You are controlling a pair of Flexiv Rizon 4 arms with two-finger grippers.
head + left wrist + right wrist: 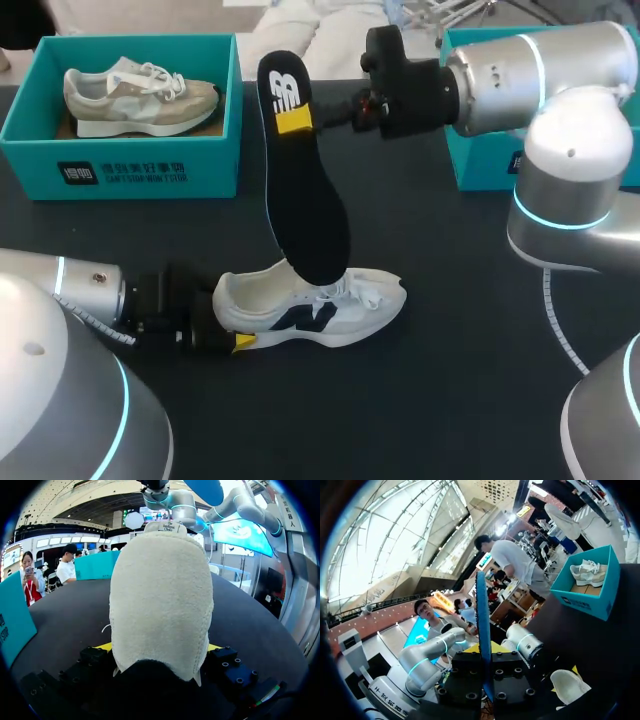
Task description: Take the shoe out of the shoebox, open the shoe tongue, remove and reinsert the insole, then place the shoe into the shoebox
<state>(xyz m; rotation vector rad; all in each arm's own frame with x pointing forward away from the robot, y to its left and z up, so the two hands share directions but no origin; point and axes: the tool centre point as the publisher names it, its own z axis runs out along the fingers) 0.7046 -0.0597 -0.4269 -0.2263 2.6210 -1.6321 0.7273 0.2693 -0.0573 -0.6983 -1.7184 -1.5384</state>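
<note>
- The left hand [230, 325] is closed on the heel of the white shoe [340, 305], with a yellow tip at each side of the heel. The shoe lies on the dark worktop [450, 400], its toe pointing away from this hand.
- The right hand [300, 120] grips the black insole [305, 200] near its heel end. Its fingers are only narrowly apart, and the insole runs edge-on between them.
- The insole hangs tilted below the right hand, and its lower end is in the air above the shoe. It is outside the shoe.
- The teal shoebox [130, 170] stands open, well apart from the left hand and beside the right one, with a beige shoe [140, 95] inside.
- A second teal box [480, 160] lies close behind the right arm.
- A wide stretch of worktop lies beyond the shoe's toe and on the near side of both hands.
</note>
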